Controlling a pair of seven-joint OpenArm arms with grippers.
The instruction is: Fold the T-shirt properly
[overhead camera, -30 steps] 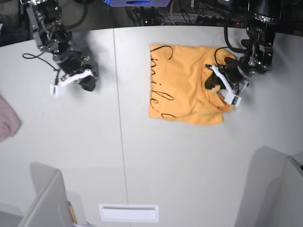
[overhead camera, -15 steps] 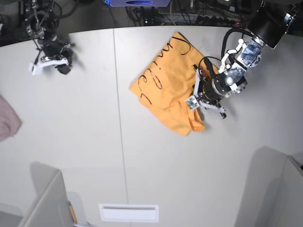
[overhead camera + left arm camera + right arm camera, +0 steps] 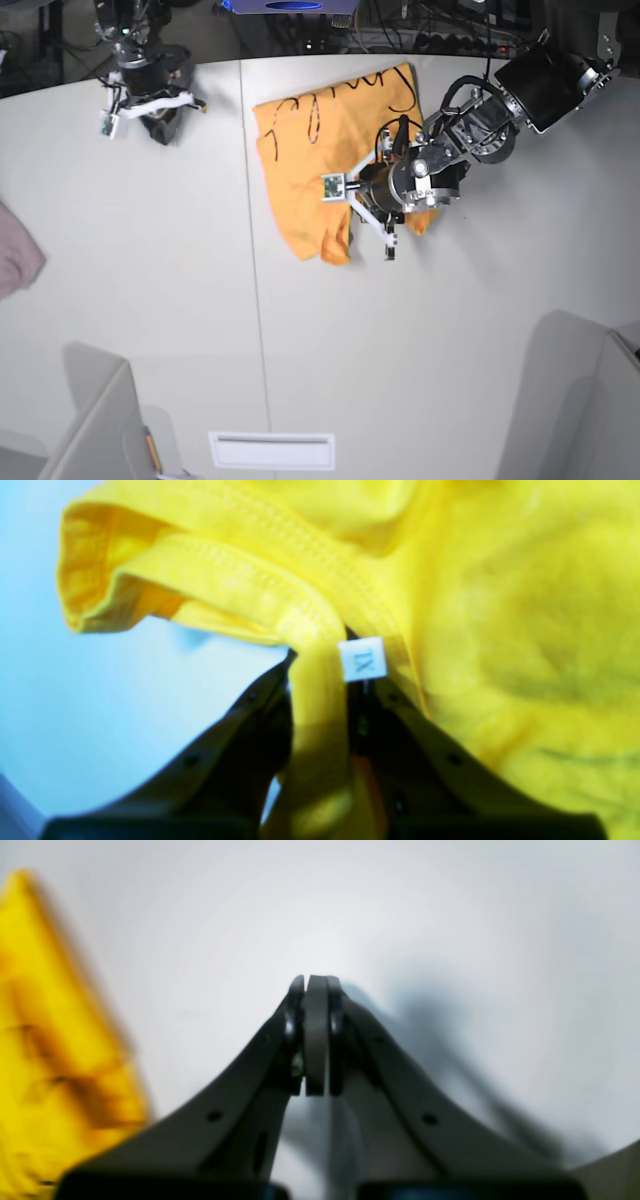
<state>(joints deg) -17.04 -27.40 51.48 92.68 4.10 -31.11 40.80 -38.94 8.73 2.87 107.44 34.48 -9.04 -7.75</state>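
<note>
Change since earlier: T-shirt [image 3: 320, 150] is swung round and dragged toward the table's [image 3: 400, 350] far middle; both arms are shifted too.
Left claw [image 3: 320, 700]: closed on the T-shirt's stitched collar band beside a white size tag [image 3: 362, 658].
Right claw [image 3: 315, 1035]: pressed fully together, nothing held, raised near the far corner.
T-shirt: crumpled, lettering up, spread beside the table seam.
Pink cloth [image 3: 15, 255]: seen at the table's edge, well apart.
</note>
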